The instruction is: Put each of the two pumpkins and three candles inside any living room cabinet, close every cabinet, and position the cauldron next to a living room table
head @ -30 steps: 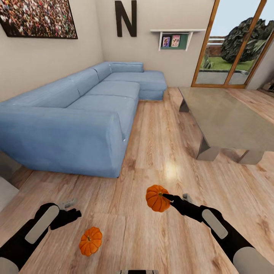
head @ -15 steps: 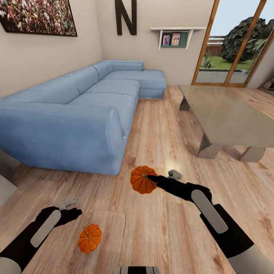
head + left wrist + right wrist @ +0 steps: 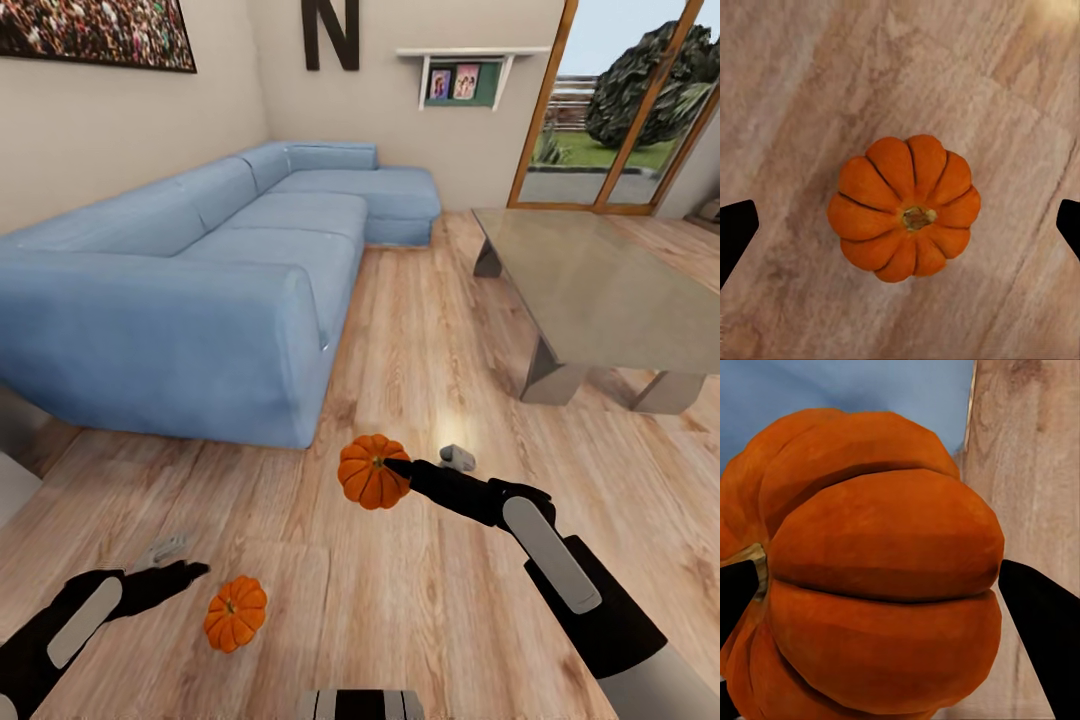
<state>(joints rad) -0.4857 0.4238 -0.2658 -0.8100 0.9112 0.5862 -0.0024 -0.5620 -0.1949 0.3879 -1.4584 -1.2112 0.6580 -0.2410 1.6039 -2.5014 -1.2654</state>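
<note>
My right gripper (image 3: 388, 468) is shut on an orange pumpkin (image 3: 370, 473) and holds it above the wooden floor, in front of the sofa's corner. In the right wrist view this pumpkin (image 3: 870, 577) sits between the two black fingers (image 3: 1042, 622). A second orange pumpkin (image 3: 235, 613) lies on the wood near me at the left, stem up. My left gripper (image 3: 178, 562) hangs open just left of it. In the left wrist view that pumpkin (image 3: 904, 217) is centred between the spread fingertips (image 3: 735, 232), untouched. The candles, cabinet and cauldron are out of view.
A long blue corner sofa (image 3: 200, 290) fills the left side. A low grey table (image 3: 600, 300) stands at the right. Open wooden floor (image 3: 430, 330) runs between them toward a glass door (image 3: 620, 100) at the back right.
My right gripper has carried its pumpkin forward and to the left. The left arm has drawn back and lower in the view. The head camera has shifted slightly.
</note>
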